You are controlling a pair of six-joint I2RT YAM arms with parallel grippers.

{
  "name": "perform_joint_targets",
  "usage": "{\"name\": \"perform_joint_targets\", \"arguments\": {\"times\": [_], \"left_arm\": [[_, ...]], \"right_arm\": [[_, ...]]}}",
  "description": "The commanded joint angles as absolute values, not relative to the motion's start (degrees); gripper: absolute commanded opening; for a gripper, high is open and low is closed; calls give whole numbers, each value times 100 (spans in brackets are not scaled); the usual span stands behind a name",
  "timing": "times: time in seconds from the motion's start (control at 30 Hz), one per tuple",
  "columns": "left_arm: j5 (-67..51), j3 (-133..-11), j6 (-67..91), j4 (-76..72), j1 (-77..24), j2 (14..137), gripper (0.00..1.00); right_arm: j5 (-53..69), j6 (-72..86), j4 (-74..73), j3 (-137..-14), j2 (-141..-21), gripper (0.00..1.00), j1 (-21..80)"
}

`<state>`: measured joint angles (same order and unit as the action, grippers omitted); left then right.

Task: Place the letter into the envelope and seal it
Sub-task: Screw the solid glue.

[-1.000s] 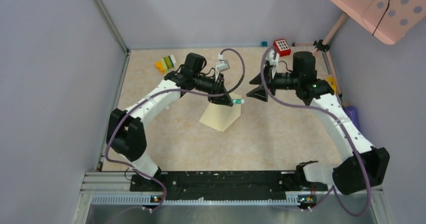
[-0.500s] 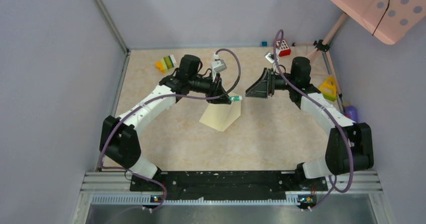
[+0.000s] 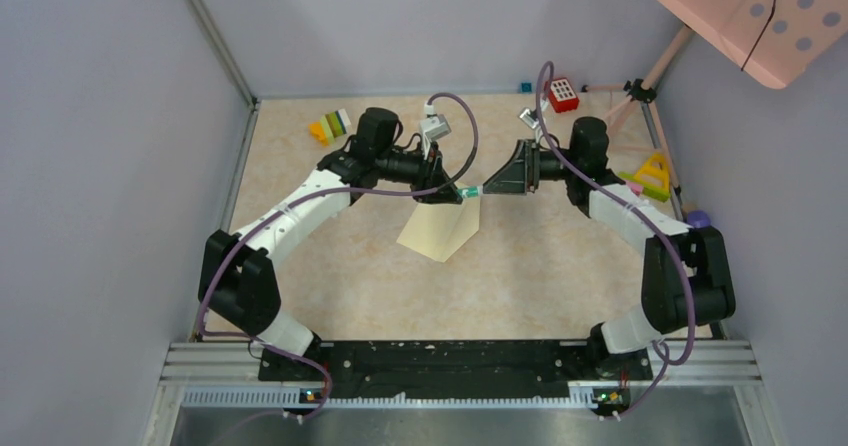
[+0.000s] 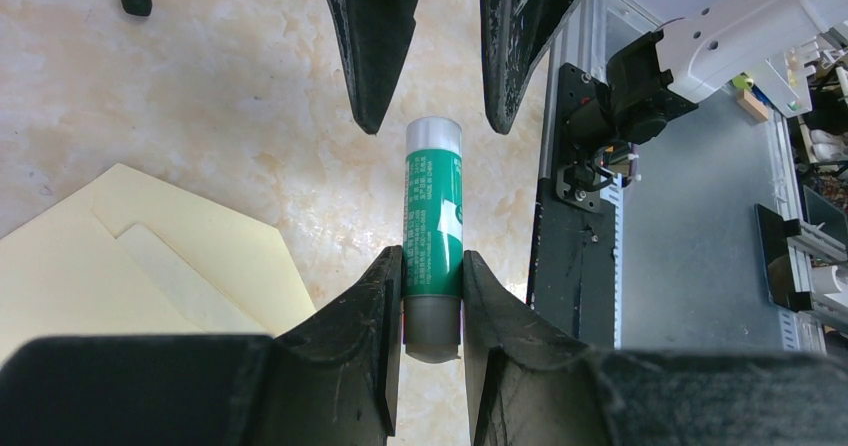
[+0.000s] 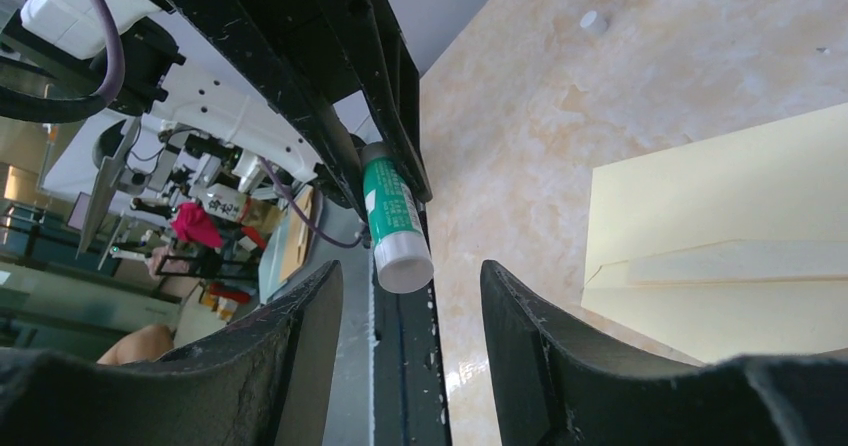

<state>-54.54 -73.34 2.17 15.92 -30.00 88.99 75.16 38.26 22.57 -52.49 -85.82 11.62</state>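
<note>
My left gripper (image 4: 432,266) is shut on the grey base end of a green glue stick (image 4: 432,236) and holds it level above the table. The stick's white cap (image 4: 433,134) points at my right gripper (image 5: 410,276), which is open, its two fingers either side of the cap without touching it. In the top view the two grippers meet tip to tip at the stick (image 3: 470,194). The pale yellow envelope (image 3: 440,231) lies flat just below them, its pointed flap open; it also shows in the left wrist view (image 4: 150,256) and the right wrist view (image 5: 720,216). I cannot make out the letter.
Yellow-green blocks (image 3: 330,126) lie at the back left. A red block (image 3: 561,93), a pink stand (image 3: 650,76) and a yellow toy (image 3: 655,174) are at the back right. A small white cap (image 5: 593,21) lies on the table.
My right gripper has turned and come down a little, and its open fingers now flank the glue stick's cap. The left gripper has stayed nearly still with the stick.
</note>
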Motion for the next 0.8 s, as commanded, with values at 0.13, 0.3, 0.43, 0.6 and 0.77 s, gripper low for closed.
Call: {"name": "perform_joint_targets", "arguments": {"times": [0.13,0.3,0.43,0.6,0.77], "left_arm": [[-5571,-7266,290,1261,-2994,8864,9],[-5571,-7255,305,1243,-2997,8867,9],[-5612,-7257,366,1208,-2995,8897,9],[-5896,-7236,697,989,-2959,9046,9],[-6619,-7076,1838,73,-2783,9426,11]], "right_arm": [[7706,3919,2645,-5306,-8656,49,1368],[7739,3849,2637,-5315,-8675,33,1424],[7781,3716,2558,-5326,-8673,24,1440],[7901,3193,2352,-5352,-8612,15,1464],[7818,1193,1126,-5370,-8103,16,1591]]}}
